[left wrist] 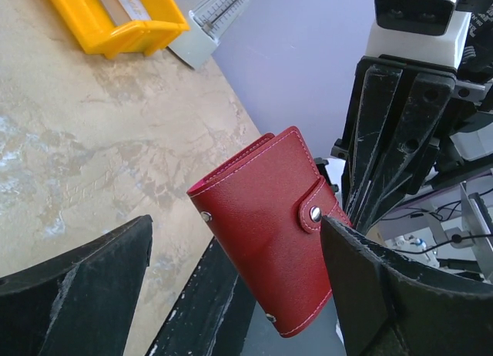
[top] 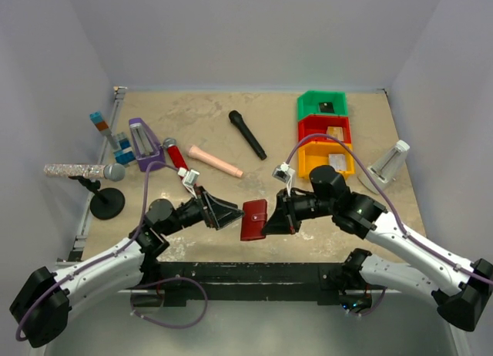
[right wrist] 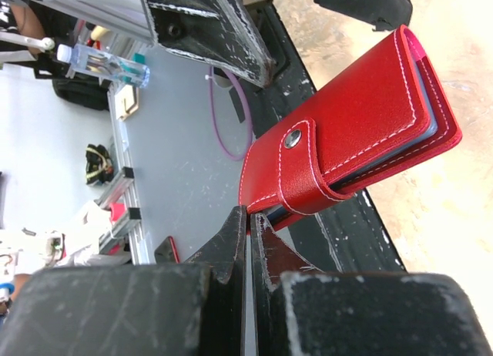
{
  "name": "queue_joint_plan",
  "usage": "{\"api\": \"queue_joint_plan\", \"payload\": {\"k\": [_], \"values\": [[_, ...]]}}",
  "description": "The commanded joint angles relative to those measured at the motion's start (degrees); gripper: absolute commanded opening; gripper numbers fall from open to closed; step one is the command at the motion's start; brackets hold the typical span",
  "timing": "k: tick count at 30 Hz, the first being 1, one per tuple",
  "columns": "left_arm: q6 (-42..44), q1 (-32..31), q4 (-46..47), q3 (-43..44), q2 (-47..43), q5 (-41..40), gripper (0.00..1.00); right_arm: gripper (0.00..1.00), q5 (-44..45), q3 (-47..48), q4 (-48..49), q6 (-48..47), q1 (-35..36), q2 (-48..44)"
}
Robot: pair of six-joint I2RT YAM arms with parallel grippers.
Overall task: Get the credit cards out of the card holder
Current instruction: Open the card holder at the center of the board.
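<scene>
Right gripper (top: 268, 223) is fully closed, and its fingers (right wrist: 228, 248) pinch the card holder (top: 254, 219) at one edge, close to the place where the tab wraps around. The card holder is held up in the air, over the near part of the table (top: 362, 217), between the two arms. Left gripper (top: 236, 215) is opened very wide and holds nothing. Its fingers (left wrist: 85, 287) stand on both sides of the card holder. One fingertip is just beside the tab, and whether it touches there cannot be told.

The card holder is folded shut. In the top view its long axis runs about from the far side to the near side, a little tilted. The broad face with the tab looks toward the left gripper and partly upward.

It is dark red, with a pale line of stitching along the edges. A thin grey-blue layer (right wrist: 435, 129) shows between the two covers in the right wrist view. The small red tab (left wrist: 312, 206) goes across the open side and is closed with a round metal snap (left wrist: 315, 213). Another small metal stud (left wrist: 206, 216) sits on the same face.
</scene>
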Motion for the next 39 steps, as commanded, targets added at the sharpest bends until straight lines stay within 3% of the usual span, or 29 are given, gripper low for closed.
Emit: {"api": "queue_joint_plan", "payload": {"k": [1, 14, 19, 34, 39], "values": [[-1.4, 0.2, 6.5, 0.0, 1.8, 2.1, 0.95, 0.00, -2.8, 3.4, 3.3, 1.4, -0.1, -1.2], [-5.4, -0.1, 21.3, 0.3, 9.6, 8.4, 0.91, 0.00, -3.3, 2.8, 4.6, 1.9, 0.2, -0.5], [-5.1, -0.1, 21.5, 0.3, 8.1, 8.6, 0.84, 0.00, -3.0, 1.7, 4.9, 1.7, 0.2, -0.4], [-5.2, -0.1, 21.6, -0.9, 4.5, 8.9, 0.49, 0.00, -2.1, 0.0, 5.3, 1.2, 0.2, 0.5], [-5.2, -0.1, 21.0, -1.0, 3.2, 8.5, 0.53, 0.00, -2.0, 0.0, 5.0, 0.9, 0.2, 0.7]]}}
